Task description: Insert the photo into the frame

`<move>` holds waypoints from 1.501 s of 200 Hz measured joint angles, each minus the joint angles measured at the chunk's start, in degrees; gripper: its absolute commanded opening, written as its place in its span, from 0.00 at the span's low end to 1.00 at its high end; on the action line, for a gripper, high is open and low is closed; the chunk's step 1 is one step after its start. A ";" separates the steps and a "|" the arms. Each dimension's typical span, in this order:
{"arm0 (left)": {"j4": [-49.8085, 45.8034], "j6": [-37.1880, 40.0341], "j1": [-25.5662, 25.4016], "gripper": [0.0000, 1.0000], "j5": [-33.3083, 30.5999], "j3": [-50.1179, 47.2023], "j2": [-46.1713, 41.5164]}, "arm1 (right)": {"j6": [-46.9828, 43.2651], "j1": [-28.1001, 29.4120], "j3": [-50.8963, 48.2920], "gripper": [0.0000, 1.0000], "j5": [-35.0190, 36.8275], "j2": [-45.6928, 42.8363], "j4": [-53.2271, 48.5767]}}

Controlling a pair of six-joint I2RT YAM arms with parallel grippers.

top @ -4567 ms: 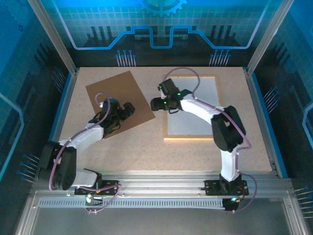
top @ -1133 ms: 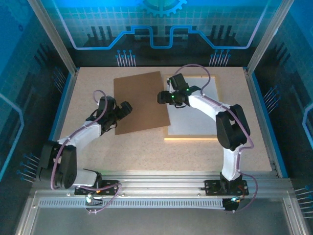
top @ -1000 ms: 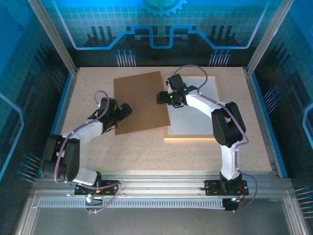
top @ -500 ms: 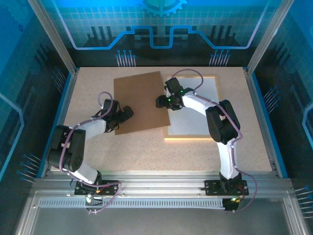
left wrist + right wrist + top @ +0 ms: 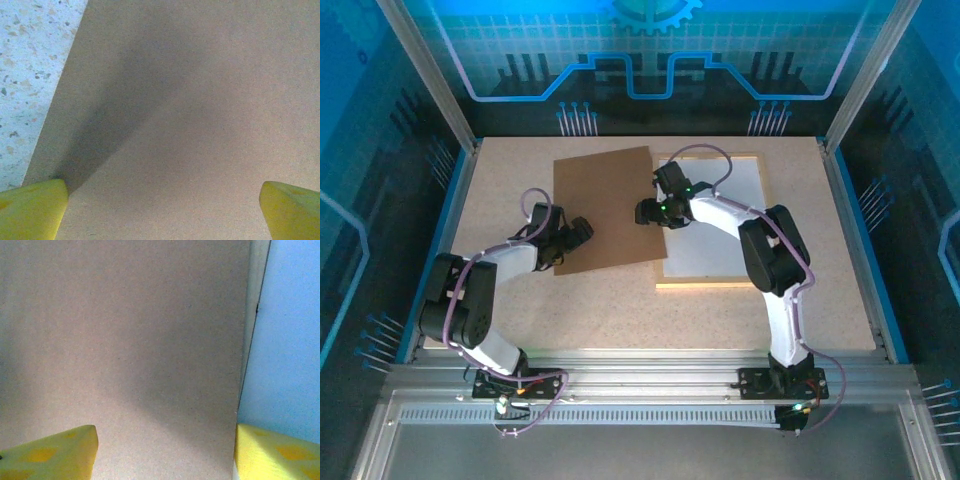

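My left gripper [image 5: 162, 207] hangs with fingers wide apart over the brown backing board [image 5: 605, 205]; my right gripper [image 5: 162, 452], fingers also apart, straddles its right edge beside the frame [image 5: 705, 283], thin light wooden rails lying flat right of centre, a pale sheet [image 5: 720, 250] inside

You see plain brown board [image 5: 605, 210], pale wood frame [image 5: 708, 283], whitish sheet [image 5: 720, 235] inside, beige speckled surface [image 5: 620, 310], yellow pads [image 5: 30, 210].
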 measured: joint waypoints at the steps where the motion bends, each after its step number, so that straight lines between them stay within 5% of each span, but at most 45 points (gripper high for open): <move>1: 0.00 0.00 0.00 0.99 0.00 0.00 0.00 | 0.00 0.00 -0.04 0.72 -0.07 -0.07 0.02; 70: 0.66 0.00 0.39 0.99 -0.11 0.00 0.07 | 2.38 -0.31 -3.65 0.71 -4.28 -6.73 0.61; 175: 1.18 0.00 0.83 0.99 -1.60 0.00 0.07 | 7.50 -2.40 -6.93 0.67 -12.39 -7.56 14.56; 300: 1.66 0.00 0.83 0.99 -1.92 0.00 0.04 | 8.09 -1.88 -5.51 0.52 -16.94 -7.56 15.52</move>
